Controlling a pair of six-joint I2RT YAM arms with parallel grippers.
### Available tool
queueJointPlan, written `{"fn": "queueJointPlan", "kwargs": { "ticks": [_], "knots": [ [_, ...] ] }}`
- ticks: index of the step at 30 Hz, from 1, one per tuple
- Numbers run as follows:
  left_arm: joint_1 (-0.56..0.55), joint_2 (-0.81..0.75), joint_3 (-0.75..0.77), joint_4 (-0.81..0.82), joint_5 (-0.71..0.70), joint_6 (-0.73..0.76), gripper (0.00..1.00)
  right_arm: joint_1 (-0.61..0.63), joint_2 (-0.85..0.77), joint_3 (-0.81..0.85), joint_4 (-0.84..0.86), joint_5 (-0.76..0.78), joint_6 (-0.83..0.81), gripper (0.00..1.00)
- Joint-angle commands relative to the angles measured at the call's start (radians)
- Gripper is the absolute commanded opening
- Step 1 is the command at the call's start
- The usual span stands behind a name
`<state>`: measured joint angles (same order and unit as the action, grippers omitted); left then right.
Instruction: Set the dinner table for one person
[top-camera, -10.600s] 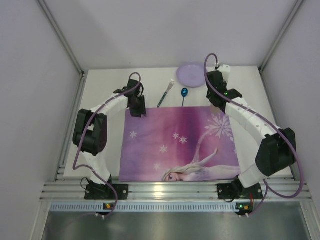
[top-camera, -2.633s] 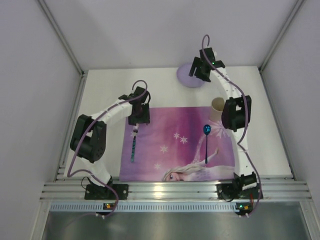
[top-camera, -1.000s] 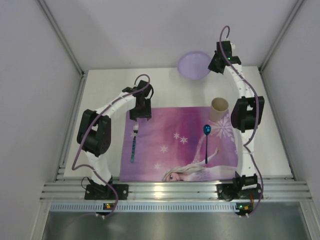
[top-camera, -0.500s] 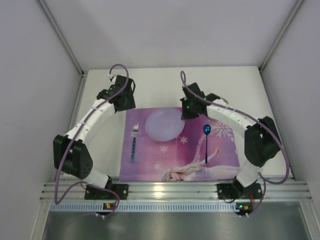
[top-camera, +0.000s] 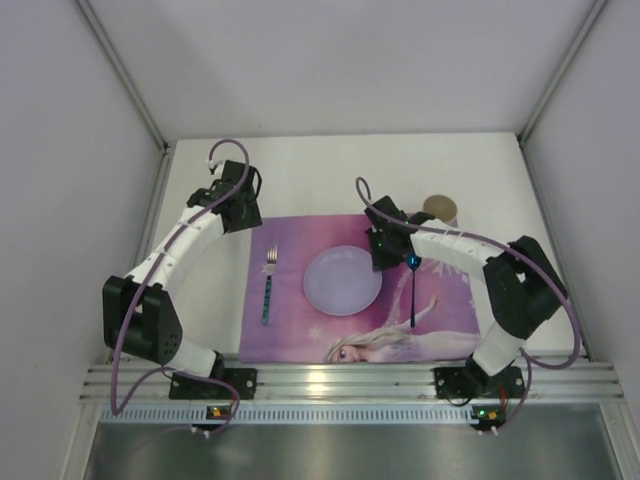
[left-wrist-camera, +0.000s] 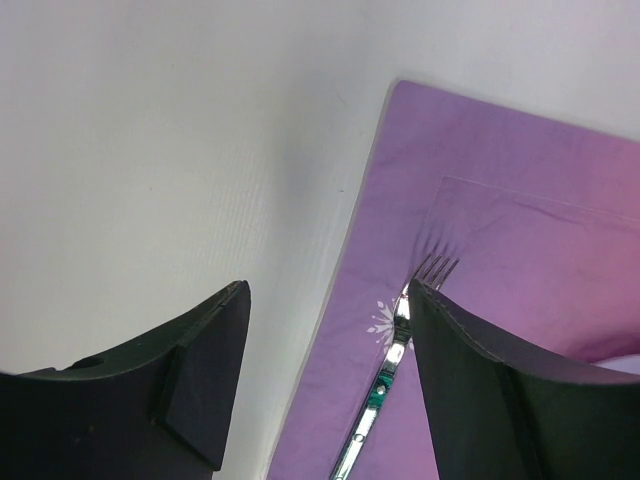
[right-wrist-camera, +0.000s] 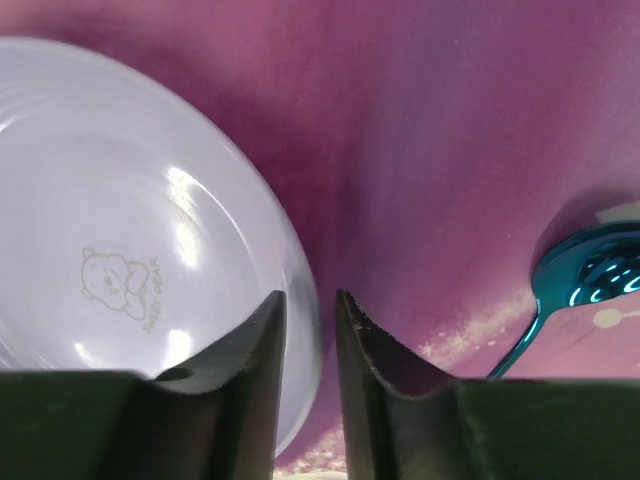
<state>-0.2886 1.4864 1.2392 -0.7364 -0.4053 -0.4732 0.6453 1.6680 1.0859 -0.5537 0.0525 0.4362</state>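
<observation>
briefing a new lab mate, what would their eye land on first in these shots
The purple-pink snowflake placemat dominates the middle of the white dinner table. On it lies a lilac plate, its rim just released by the right end effector, with a fork on its left and a shiny blue spoon on its right.

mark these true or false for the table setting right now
1. The fork lies on the placemat, left of the plate. True.
2. The spoon lies on the bare table. False: it lies on the placemat, right of the plate.
3. The left gripper holds the fork. False: it is open and empty, by the placemat's far left corner.
4. The right gripper is opening at the plate's rim. True.
5. The cup stands on the plate. False: it stands by the placemat's far right corner.
</observation>
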Motion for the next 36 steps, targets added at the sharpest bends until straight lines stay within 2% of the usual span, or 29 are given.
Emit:
{"fn": "queueJointPlan", "kwargs": {
  "ticks": [1,3,6,7,13,14,17,19,22,25,26,29,32,36],
  "knots": [
    [0.002,-0.051,-0.001,0.029,-0.001,0.002,0.7,0.022,0.038,-0.012,0.008,0.053,-0.031,0.32],
    [0.002,-0.052,-0.004,0.028,-0.007,0.004,0.7,0.028,0.026,-0.004,-0.017,0.07,-0.037,0.51],
    [0.002,-0.054,-0.006,0.029,-0.003,-0.004,0.7,0.034,-0.022,0.028,-0.046,0.086,-0.045,0.67],
    [0.002,-0.052,-0.007,0.031,0.009,-0.01,0.7,0.037,-0.036,0.048,-0.086,0.093,-0.053,0.78],
    [0.002,-0.051,0.018,0.026,0.077,-0.035,0.7,0.047,-0.194,0.299,-0.193,0.113,-0.1,0.89],
    [0.002,-0.052,0.023,0.017,0.097,-0.041,0.7,0.05,-0.217,0.327,-0.187,0.107,-0.111,0.94],
    [0.0,-0.064,0.022,-0.007,0.141,-0.056,0.7,0.051,-0.296,0.387,-0.131,0.093,-0.114,1.0],
    [-0.007,-0.072,-0.001,-0.003,0.158,-0.056,0.7,0.056,-0.333,0.391,-0.109,0.081,-0.108,1.0],
    [-0.015,-0.103,-0.024,-0.001,0.164,-0.064,0.69,0.103,-0.401,0.364,-0.147,0.18,-0.047,1.0],
    [-0.021,-0.165,-0.046,0.003,0.158,-0.082,0.69,0.172,-0.554,0.197,-0.106,0.236,-0.013,1.0],
    [-0.023,-0.182,-0.055,0.005,0.16,-0.093,0.69,0.184,-0.641,0.096,-0.103,0.25,0.004,1.0],
    [-0.027,-0.245,-0.086,-0.007,0.181,-0.129,0.69,0.224,-0.813,-0.061,-0.144,0.244,0.1,1.0],
    [-0.065,-0.29,-0.09,-0.04,0.189,-0.142,0.7,0.254,-0.939,-0.135,-0.267,0.238,0.206,1.0],
    [-0.122,-0.321,-0.098,-0.121,0.14,-0.176,0.69,0.255,-1.189,-0.222,-0.441,0.279,0.318,1.0]
  ]
}}
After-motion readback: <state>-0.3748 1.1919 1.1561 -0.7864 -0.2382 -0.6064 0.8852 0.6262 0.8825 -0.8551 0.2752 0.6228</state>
